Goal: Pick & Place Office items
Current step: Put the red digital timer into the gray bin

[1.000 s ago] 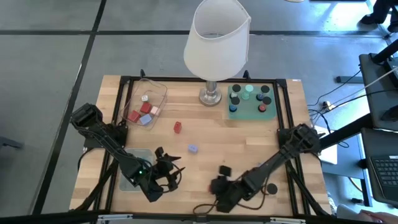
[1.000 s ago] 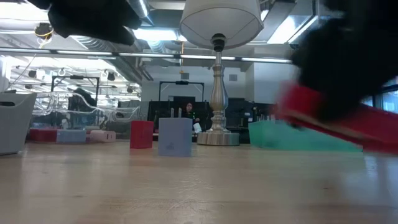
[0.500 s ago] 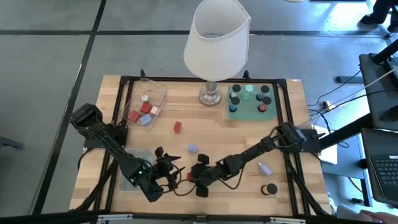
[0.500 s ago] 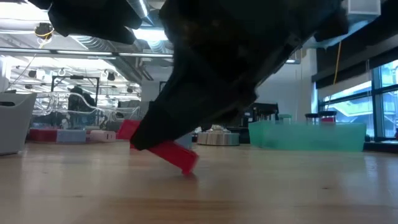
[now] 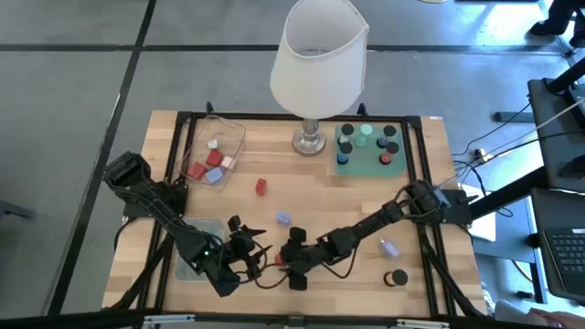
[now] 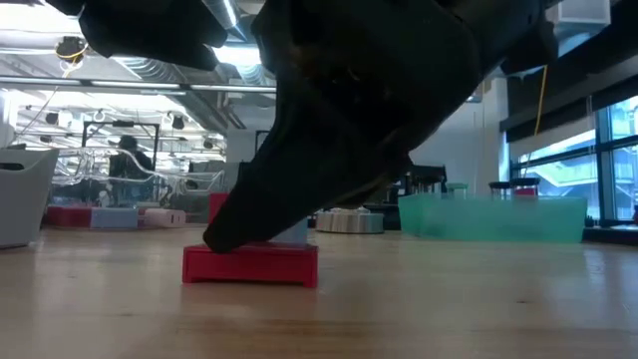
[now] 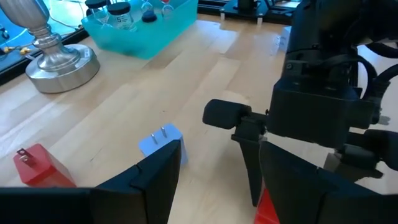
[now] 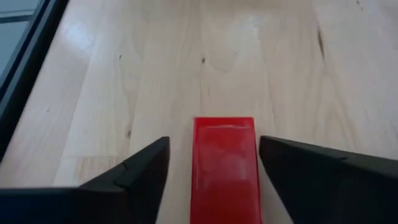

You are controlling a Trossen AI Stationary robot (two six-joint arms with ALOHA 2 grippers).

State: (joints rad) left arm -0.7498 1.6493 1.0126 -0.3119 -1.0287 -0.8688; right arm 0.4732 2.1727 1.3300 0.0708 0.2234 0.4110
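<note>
Your right gripper (image 8: pixel 211 168) sits low over the front middle of the table, its fingers (image 8: pixel 134 174) parted with a clear gap on both sides of a red block (image 8: pixel 224 165), so it has hold of nothing. The red block lies flat on the wood between the two fingers: a long, smooth, rectangular slab with squared edges and a slightly glossy top. From the low view it rests level on the table (image 6: pixel 449 309), directly under the dark bulk of the gripper.

Your left gripper (image 7: pixel 211 180) hovers just beside it, near the front left, its fingers spread apart and empty, pointed toward the right gripper.

Moving outward, a small lavender block (image 5: pixel 283 218) with two metal prongs on top stands a little behind the grippers, and a small red block (image 5: pixel 261 186), also pronged, stands farther back. Off to your right, another lavender piece (image 5: pixel 390 248) lies on the wood near a round black cap (image 5: pixel 398 278).

At the back left, the clear tray (image 5: pixel 233 137) holds red, pink and lavender pieces. At the back right, the green bin holds several small bottles with dark and mint caps. The lamp (image 5: pixel 320 59) stands between them at the back edge.
</note>
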